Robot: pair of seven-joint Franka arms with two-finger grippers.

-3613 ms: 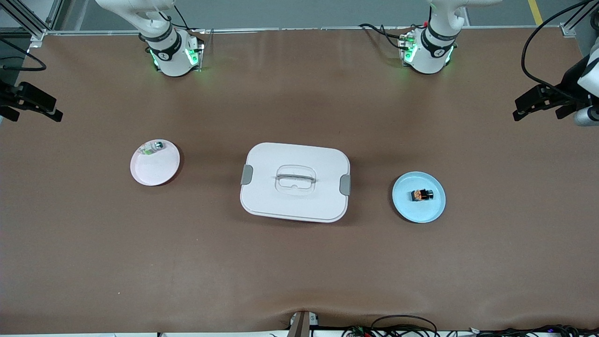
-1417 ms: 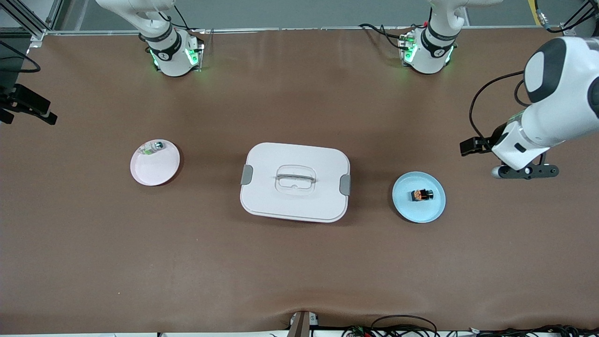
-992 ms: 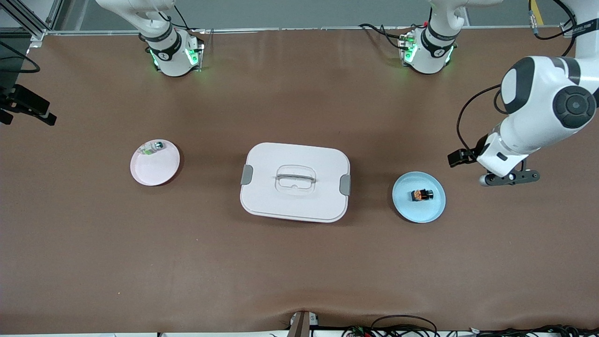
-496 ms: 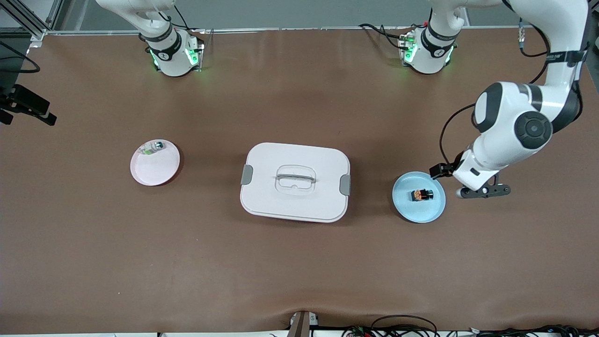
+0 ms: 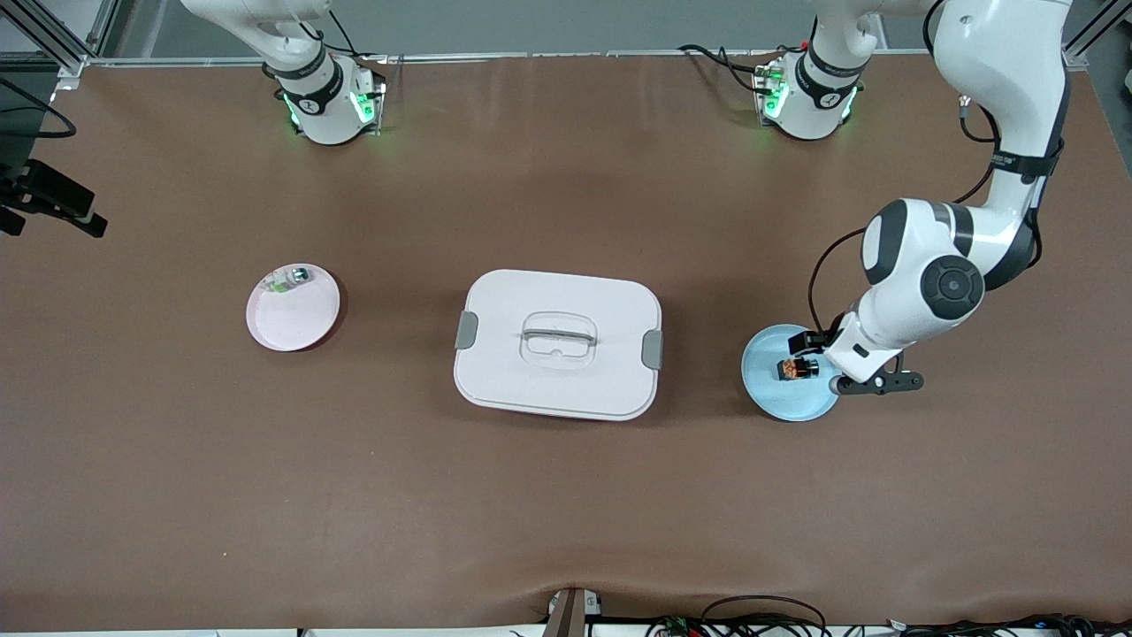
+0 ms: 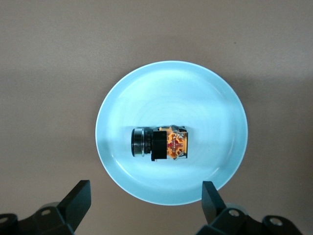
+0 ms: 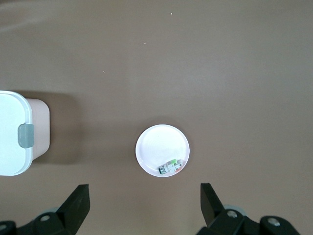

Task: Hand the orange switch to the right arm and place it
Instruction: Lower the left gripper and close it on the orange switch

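Left gripper (image 6: 144,205) hangs wide open over the blue plate (image 6: 215,98); drop straight down, straddle the orange switch (image 6: 160,143) mid-plate. Right gripper (image 7: 142,205) waits, also wide.

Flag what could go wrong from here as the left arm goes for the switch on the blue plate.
1. The orange switch is tiny and lies on its side on the blue plate; the open left gripper above it could close off-centre and pinch it askew or flick it away.
2. The plate is shallow and loose on the table, so fingers coming down may push or tip it.
3. The right gripper, open, waits high over the white plate, so the handover needs a long reach.
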